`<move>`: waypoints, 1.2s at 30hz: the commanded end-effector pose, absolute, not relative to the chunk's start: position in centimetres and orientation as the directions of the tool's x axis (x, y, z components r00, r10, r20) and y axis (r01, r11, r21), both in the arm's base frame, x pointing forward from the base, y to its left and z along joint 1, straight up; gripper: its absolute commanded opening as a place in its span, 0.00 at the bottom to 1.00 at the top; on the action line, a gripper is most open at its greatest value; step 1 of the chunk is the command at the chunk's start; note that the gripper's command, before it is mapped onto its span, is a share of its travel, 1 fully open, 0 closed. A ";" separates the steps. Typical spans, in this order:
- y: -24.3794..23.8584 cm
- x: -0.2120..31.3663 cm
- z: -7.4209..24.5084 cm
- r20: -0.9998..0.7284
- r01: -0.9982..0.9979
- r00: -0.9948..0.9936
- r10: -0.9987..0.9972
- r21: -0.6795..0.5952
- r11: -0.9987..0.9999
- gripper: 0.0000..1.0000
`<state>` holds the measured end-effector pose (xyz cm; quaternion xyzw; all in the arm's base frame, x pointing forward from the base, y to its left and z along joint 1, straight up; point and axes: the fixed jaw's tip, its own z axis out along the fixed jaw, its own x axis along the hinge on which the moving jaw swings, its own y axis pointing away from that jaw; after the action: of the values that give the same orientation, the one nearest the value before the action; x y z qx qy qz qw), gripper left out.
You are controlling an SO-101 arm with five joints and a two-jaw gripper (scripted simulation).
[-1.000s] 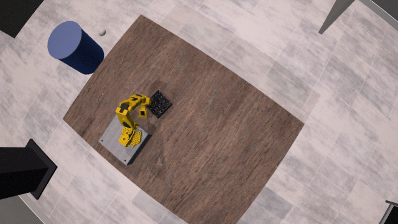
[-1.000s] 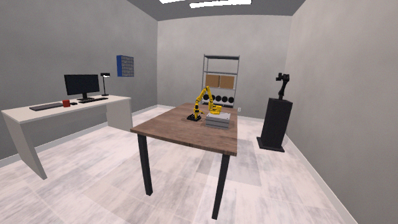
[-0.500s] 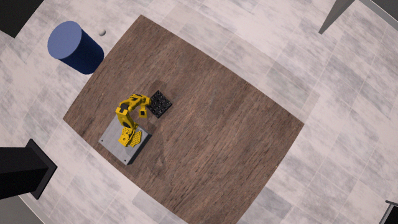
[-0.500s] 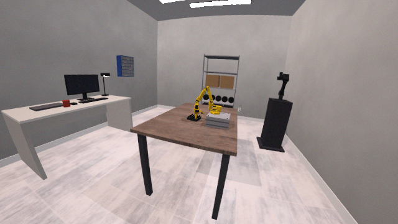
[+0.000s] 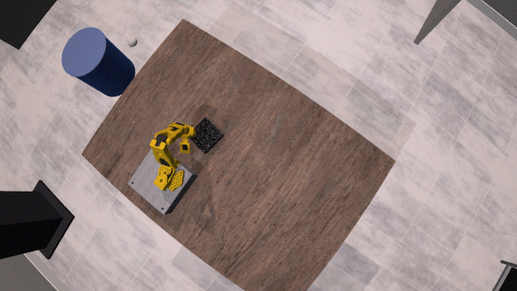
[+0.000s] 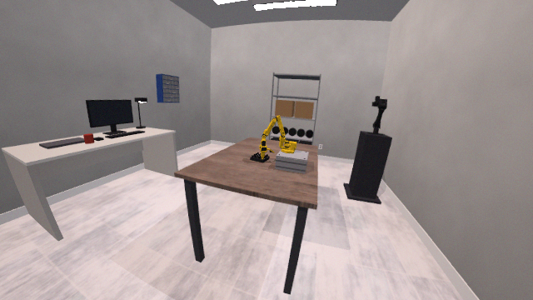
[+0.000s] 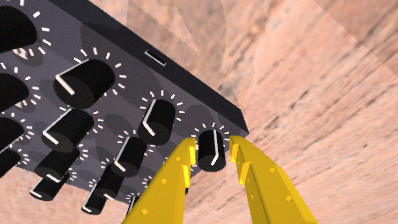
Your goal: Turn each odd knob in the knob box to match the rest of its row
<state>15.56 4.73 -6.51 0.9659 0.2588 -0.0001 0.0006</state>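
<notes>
The mounting block sits on the table and carries the arm. In the exterior view, the knob box lies on the table, left of the block. In the wrist view, the corner knob stands between the fingertips of the gripper; contact appears absent, though depth is hard to judge. In the exterior view, the desk is left of the table; it supports the monitor, lamp and mug. The shelf rack stands behind the table. The pedestal stands to its right.
</notes>
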 end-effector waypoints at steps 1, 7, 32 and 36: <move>4.9 15.2 -6.6 -0.006 0.504 0.864 0.504 -0.001 -0.864 0.10; 5.0 15.2 -6.6 -0.006 0.504 0.864 0.504 -0.001 -0.864 0.10; 5.0 15.2 -6.6 -0.006 0.504 0.864 0.504 -0.001 -0.864 0.02; 5.0 15.2 -6.6 -0.006 0.504 0.864 0.504 -0.001 -0.864 0.01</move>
<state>15.47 4.84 -6.52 0.9660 0.2585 -0.0008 0.0007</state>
